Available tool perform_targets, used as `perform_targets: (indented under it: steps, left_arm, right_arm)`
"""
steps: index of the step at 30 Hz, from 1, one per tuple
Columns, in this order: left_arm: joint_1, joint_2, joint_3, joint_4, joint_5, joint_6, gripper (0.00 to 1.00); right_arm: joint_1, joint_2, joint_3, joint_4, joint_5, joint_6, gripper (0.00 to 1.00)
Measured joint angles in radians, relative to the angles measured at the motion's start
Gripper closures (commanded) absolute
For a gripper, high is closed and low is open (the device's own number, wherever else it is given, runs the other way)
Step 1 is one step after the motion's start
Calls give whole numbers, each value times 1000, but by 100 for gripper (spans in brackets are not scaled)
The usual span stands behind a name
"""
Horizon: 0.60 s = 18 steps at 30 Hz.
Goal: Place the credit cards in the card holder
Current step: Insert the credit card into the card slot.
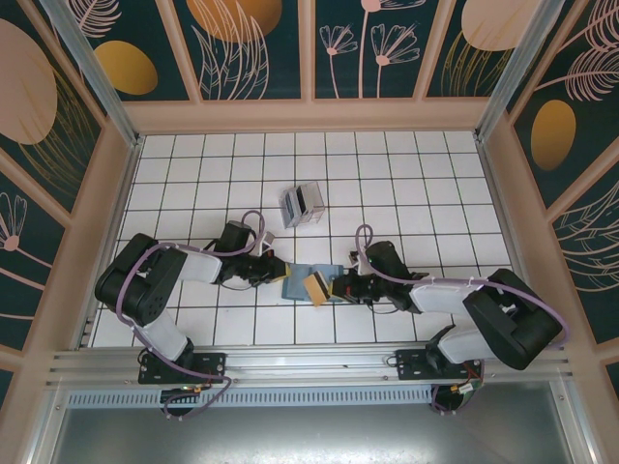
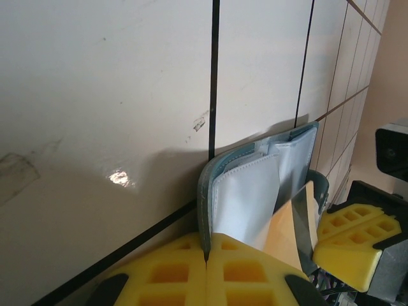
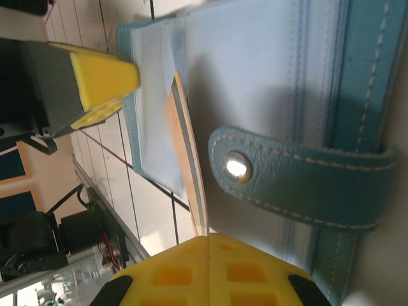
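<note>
On my overhead feed the card holder (image 1: 296, 287) lies opened out on the white tiled table (image 1: 426, 193), a little below centre, between the two arms. My left gripper (image 1: 275, 274) is on its 9 o'clock edge. On the left wrist camera the yellow pads (image 2: 166, 274) are pressed together, with the holder's teal rim pinched in the seam between them. My right gripper (image 1: 340, 288) comes in from 3 o'clock. Its jaws are closed too, clamped on the edge of a single card (image 3: 189, 166) (tan face, thin silver edge) that stands tilted over the holder's pale inner pockets. The card's far end lies against the clear sleeve, though I cannot tell whether it has entered a pocket. In the right wrist view the strap with its snap (image 3: 236, 167) lies across the open holder at the card's 3 o'clock. The other credit cards (image 1: 302, 205) stand in a clear plastic stand at 12 o'clock from the holder, well apart from both grippers.
</note>
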State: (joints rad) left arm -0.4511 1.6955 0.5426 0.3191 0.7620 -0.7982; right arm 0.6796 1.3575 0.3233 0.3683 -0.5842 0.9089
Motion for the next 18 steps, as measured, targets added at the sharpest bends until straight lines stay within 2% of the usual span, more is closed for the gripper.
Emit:
perform_targets:
  steps: [13, 18]
  left_arm:
    - [0, 21, 0, 28, 16, 0, 94]
    - [0, 23, 0, 30, 19, 0, 94]
  right_arm:
    - [46, 57, -7, 127, 140, 88, 100]
    - [102, 98, -3, 192, 207, 131, 100]
